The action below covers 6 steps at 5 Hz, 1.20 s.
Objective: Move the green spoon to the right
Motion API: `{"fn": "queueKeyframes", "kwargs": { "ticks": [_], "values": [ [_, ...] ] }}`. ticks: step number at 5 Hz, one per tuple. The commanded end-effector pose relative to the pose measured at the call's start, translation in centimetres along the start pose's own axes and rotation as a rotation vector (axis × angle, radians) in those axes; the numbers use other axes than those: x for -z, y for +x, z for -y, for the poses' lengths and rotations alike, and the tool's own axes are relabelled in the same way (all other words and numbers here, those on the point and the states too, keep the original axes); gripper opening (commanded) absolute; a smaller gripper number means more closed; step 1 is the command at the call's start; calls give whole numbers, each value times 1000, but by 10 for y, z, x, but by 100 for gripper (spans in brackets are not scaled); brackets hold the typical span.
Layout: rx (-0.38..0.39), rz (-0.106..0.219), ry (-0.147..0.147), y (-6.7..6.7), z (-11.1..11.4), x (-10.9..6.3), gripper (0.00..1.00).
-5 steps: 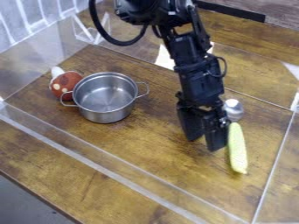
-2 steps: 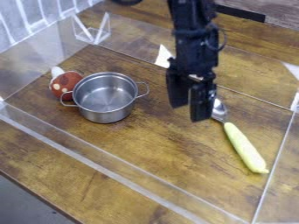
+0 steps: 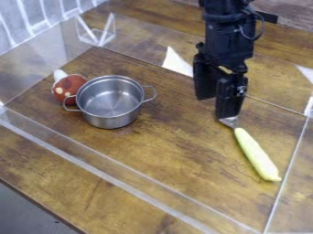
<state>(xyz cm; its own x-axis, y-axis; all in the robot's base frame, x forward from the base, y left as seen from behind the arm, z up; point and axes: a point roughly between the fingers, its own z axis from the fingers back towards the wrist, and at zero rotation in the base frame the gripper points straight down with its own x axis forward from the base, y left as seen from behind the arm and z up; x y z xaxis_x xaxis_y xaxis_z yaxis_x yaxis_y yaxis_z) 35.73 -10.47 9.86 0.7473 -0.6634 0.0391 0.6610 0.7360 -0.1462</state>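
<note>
- Green spoon [image 3: 255,154] lies flat on the right-hand part of the tabletop [image 3: 141,174], its handle slanting towards the near right, its bowl end partly hidden just below the hand [image 3: 217,102]
- The hand is raised with its fingers wide apart, and nothing is held between them
- Well off to the left stands the steel pot [image 3: 112,102], with the red-and-white object [image 3: 69,88] just beside it
- Judging by this placement, the move does not look done yet
</note>
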Motion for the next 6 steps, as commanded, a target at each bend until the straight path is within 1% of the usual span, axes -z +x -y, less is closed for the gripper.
{"fn": "queueKeyframes", "kwargs": {
  "ticks": [1, 2, 5, 6],
  "values": [
    [59, 81, 41, 13, 9, -14, 100],
    [79, 83, 27, 15, 10, 3, 100],
    [33, 109, -2, 14, 13, 42, 100],
    [3, 118, -7, 17, 15, 48, 100]
  ]
}}
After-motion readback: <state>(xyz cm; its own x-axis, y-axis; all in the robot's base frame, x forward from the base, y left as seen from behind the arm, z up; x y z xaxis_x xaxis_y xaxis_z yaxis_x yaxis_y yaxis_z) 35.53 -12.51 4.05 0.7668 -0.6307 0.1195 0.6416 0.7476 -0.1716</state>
